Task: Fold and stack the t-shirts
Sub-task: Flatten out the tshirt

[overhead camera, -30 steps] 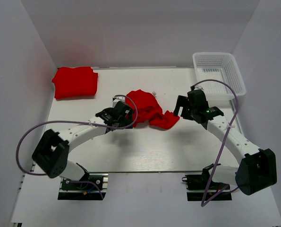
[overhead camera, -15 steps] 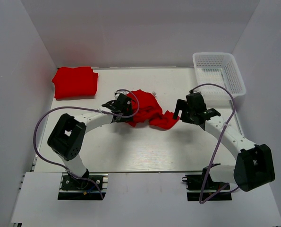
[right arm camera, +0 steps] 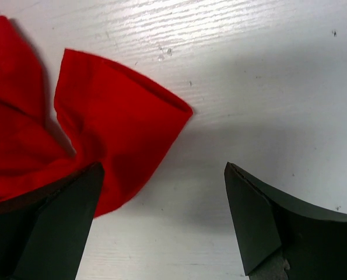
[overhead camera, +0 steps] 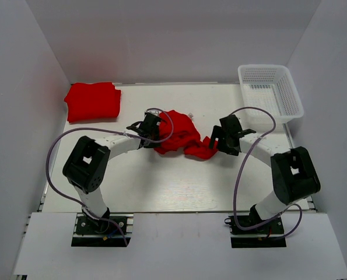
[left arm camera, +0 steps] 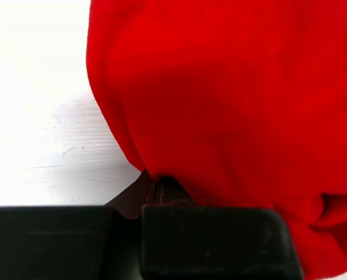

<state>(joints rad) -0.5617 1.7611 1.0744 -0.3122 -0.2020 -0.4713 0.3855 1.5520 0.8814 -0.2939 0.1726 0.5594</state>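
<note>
White, faintly grained boards make up the table [overhead camera: 179,186] that we work on, marked here and there with small dark specks. Plain white walls [overhead camera: 179,41] close it in on the left, far and right sides. In the far right corner a white plastic mesh basket [overhead camera: 270,90] sits partly over the table's edge. In the far left corner lies a folded t-shirt [overhead camera: 93,101], bright red and roughly square, well apart from both of our arms.

Near the middle of the table a second red shirt, the crumpled t-shirt [overhead camera: 179,137], lies in a loose heap. Our left gripper [overhead camera: 153,129] is at its left edge with its fingers pressed together on a fold of the cloth; in the left wrist view the red fabric lies against the tips of the fingers. Our right gripper [overhead camera: 216,140] is at the heap's right end, low over the table, with its fingers [right arm camera: 56,227] spread wide. One finger is at the edge of a flat red corner of the shirt, the other over bare board.
</note>
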